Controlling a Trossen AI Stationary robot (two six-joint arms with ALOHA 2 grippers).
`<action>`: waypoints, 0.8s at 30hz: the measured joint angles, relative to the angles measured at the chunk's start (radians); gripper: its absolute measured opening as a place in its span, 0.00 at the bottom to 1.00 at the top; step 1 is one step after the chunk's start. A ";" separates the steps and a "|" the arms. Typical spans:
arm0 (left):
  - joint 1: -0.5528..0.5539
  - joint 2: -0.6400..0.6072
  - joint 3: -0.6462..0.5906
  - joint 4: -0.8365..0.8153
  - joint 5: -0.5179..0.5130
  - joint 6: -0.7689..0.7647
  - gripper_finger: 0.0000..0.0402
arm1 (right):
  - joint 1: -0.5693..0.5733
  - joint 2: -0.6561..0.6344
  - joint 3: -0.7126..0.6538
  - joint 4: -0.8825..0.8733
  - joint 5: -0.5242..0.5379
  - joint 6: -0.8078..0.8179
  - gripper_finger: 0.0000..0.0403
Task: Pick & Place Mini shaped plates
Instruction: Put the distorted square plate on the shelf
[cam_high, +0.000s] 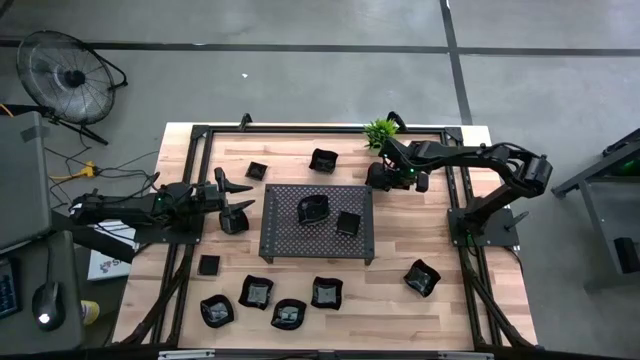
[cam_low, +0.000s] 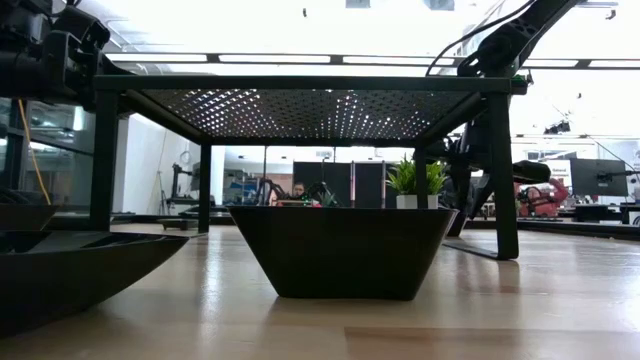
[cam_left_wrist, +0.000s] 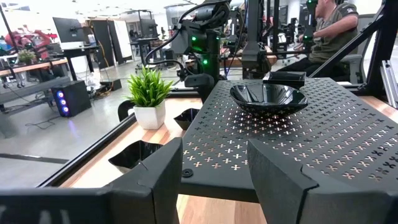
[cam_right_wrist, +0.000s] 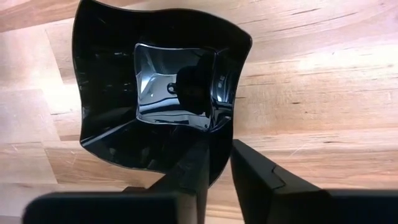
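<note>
One end effector astride plate rim.

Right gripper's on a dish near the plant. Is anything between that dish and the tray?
Nothing visible blocks it. The right gripper straddles the rim of the dish, beside the plant at the tray's far right corner. Two dishes already sit on the tray, with bare space around them. The left gripper waits on the tray's other side.
</note>
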 joint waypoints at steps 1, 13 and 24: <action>0.000 0.000 0.000 0.000 0.000 0.000 0.44 | 0.000 0.000 0.000 0.000 0.001 0.000 0.13; 0.000 0.000 0.000 0.000 0.000 0.000 0.44 | 0.000 0.000 0.000 0.002 0.000 -0.009 0.01; 0.000 0.000 0.000 0.000 0.000 0.000 0.44 | 0.005 -0.130 0.000 -0.078 0.007 -0.010 0.00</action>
